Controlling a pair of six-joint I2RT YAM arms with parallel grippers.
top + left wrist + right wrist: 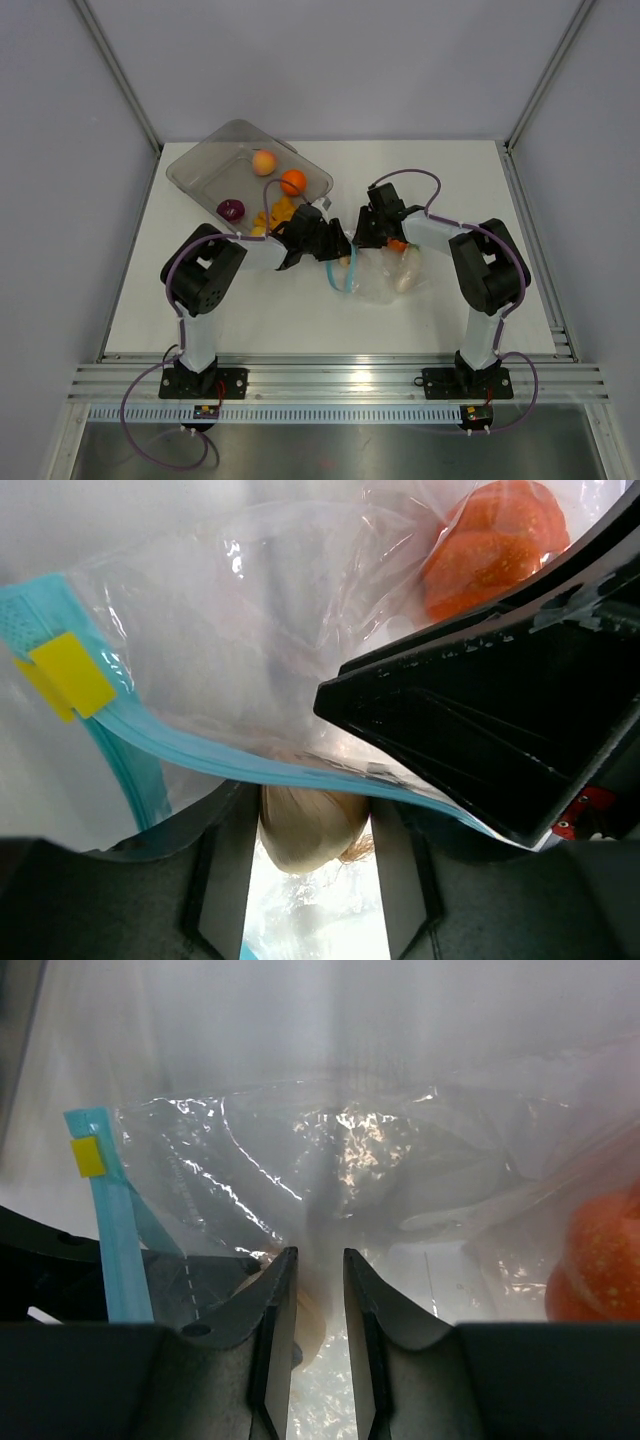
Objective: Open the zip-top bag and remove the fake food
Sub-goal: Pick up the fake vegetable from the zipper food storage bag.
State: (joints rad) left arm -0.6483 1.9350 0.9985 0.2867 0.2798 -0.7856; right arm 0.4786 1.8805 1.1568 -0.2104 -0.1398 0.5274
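The left tool [338, 252] is standing half open at the teal strip [345, 278] of the zip-top bag [382, 285]. The right tool [366, 238] is moving slowly beside it, narrowly open, and I cannot tell whether it is gripping the film.

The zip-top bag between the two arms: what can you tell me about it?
The zip-top bag is small, clear, crinkly plastic, lying crumpled on the white table, with a teal zip strip carrying a yellow tab. An orange piece shows through it; a beige piece sits by the strip. The left end effector straddles the beige piece at the strip, jaws apart; the right end effector is close against it, and whether it pinches the plastic is unclear.
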